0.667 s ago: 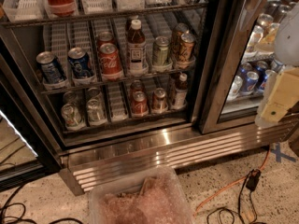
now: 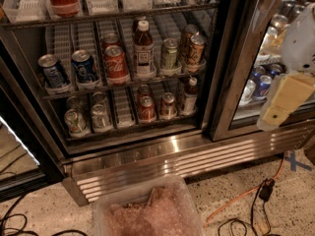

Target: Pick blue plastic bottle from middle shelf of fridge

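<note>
Approaching seems the step: the gripper hangs far right (open or closed, I cannot tell), well apart from the blue plastic bottle upright on the middle shelf; next, reach left toward it.

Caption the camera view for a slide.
Claw at far right, outside the fridge; blue plastic bottle stands upright among cans on the middle shelf.

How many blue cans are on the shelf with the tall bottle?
2. One blue metal can stands at the left end of the dark-railed middle shelf, the other beside it. More may hide behind. The cream tool hovers far right.
</note>
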